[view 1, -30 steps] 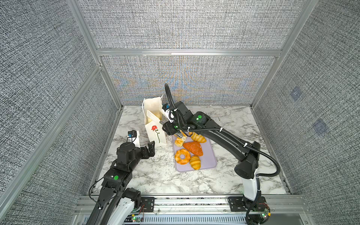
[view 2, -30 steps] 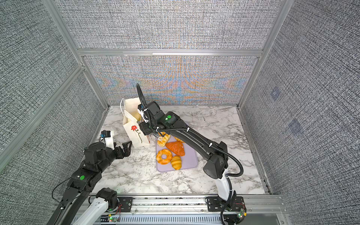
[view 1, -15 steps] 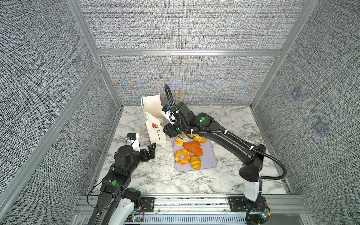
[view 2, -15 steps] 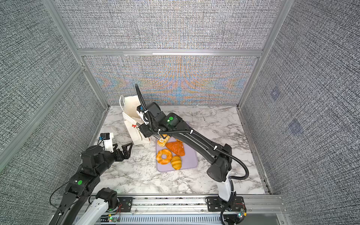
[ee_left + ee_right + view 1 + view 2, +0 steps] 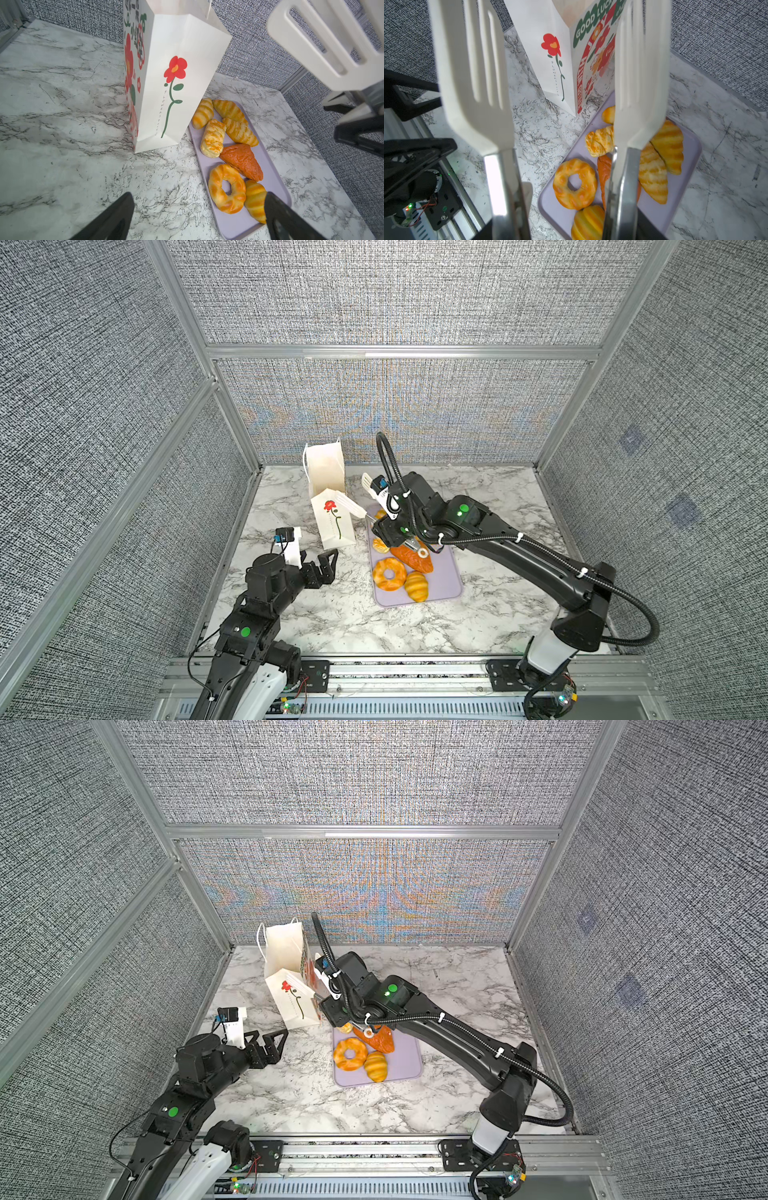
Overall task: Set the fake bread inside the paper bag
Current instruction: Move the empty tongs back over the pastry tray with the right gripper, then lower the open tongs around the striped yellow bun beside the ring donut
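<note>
Since earlier, right gripper (image 5: 401,536), clamped on empty tongs (image 5: 351,506), left the paper bag (image 5: 334,522); left gripper (image 5: 321,568) stands apart. Lower your tongs squarely astride one fake bread (image 5: 389,573)

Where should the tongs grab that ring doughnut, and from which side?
Straight down from above, pinching the ring doughnut across its outer rim. It lies flat on the lilac tray; a croissant touches one side, so the tongs likely close best on sides clear of it.

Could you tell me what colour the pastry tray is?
The rectangular tray is pale lilac, clearest in left wrist view.
</note>
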